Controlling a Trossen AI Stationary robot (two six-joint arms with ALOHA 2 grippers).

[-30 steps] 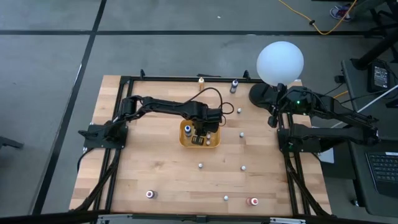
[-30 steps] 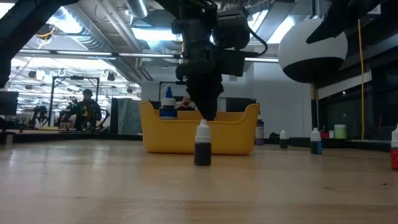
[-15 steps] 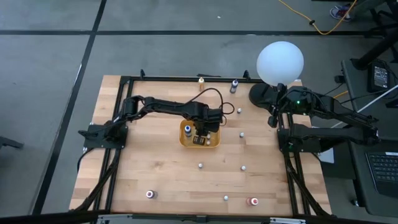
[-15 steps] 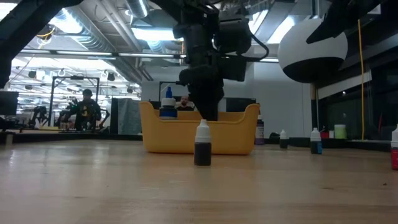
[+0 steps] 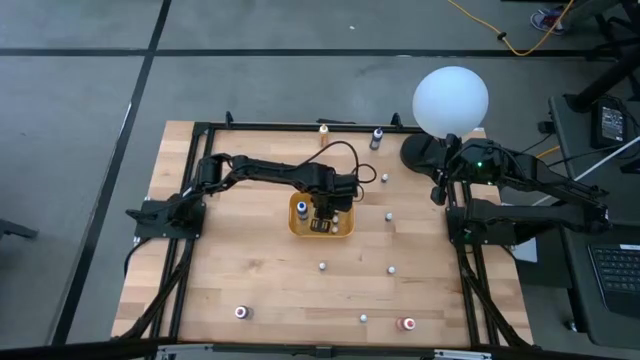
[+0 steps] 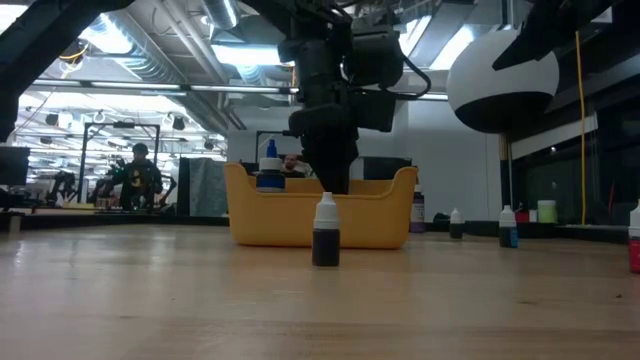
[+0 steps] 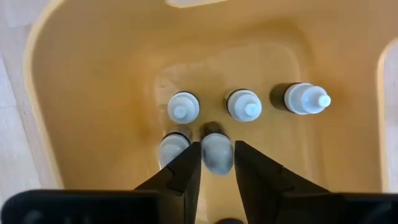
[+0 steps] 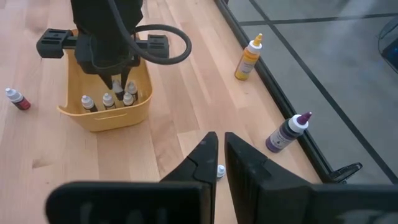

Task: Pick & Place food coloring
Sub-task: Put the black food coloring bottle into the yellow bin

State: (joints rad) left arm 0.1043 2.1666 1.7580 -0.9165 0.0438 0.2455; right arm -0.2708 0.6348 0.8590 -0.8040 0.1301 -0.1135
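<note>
Tray (image 5: 296, 226) at the tabletop's (image 5: 220, 270) middle, left tool (image 7: 216, 163) lowered inside it around one food coloring bottle (image 7: 216, 152), five more bottles standing beside, others scattered across the tabletop, globe lamp (image 5: 451, 100) at the far right corner, right tool (image 8: 221, 155) parked nearby.

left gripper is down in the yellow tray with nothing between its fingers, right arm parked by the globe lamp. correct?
Not quite. The left gripper is down in the yellow tray, but a small white-capped bottle sits between its fingers; the left wrist view shows it, beside four other small bottles. Whether it is still clamped is unclear. The right arm is parked by the globe lamp, as the high view shows.
</note>
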